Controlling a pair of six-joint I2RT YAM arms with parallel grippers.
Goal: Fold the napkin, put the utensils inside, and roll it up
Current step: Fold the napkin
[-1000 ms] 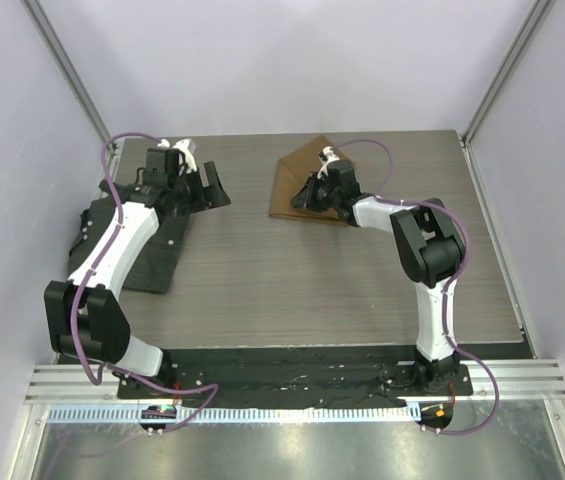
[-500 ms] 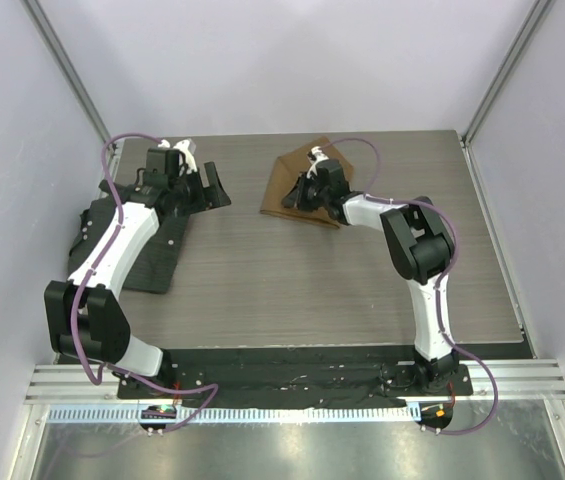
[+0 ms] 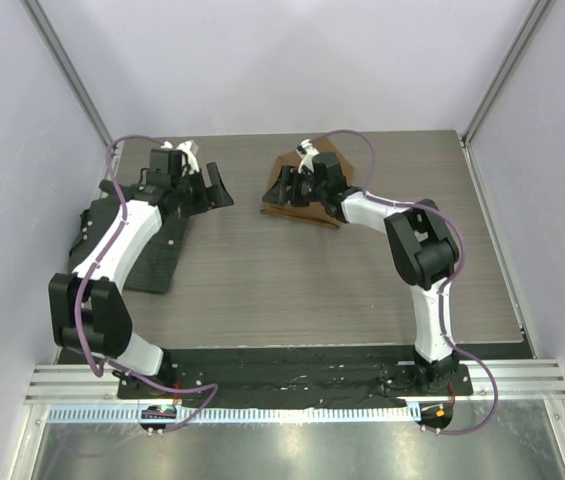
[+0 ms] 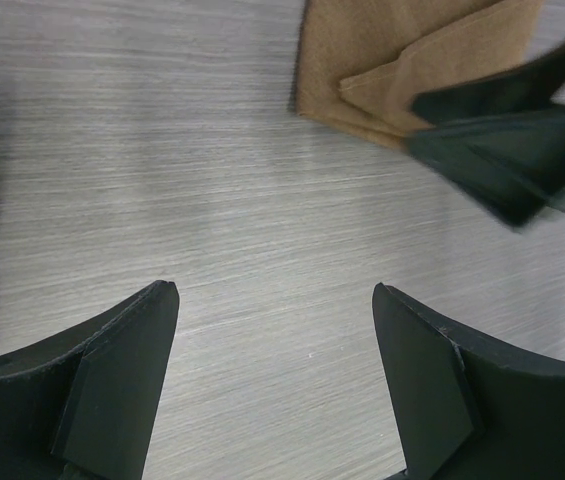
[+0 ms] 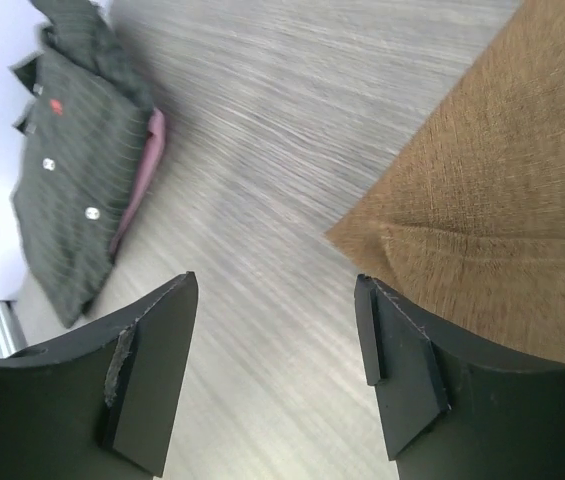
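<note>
The tan-brown napkin (image 3: 314, 212) lies folded at the back middle of the table, one flap lying over its lower layer (image 4: 402, 60). My right gripper (image 3: 284, 186) hovers at the napkin's left edge, open and holding nothing (image 5: 277, 285); the cloth (image 5: 502, 180) sits just beside its right finger. My left gripper (image 3: 218, 188) is open over bare table to the left of the napkin (image 4: 274, 300), apart from it. From the left wrist view, the right gripper's dark fingers (image 4: 502, 140) show over the cloth. The utensils are out of view.
A dark grey-black garment (image 3: 147, 250) lies along the table's left side under the left arm, also seen in the right wrist view (image 5: 72, 150) with something pink (image 5: 149, 165) at its edge. Grey walls enclose the table on three sides.
My right gripper has gone from shut to open and shifted left to the napkin's left edge, letting go of the cloth. The left arm has barely moved.
</note>
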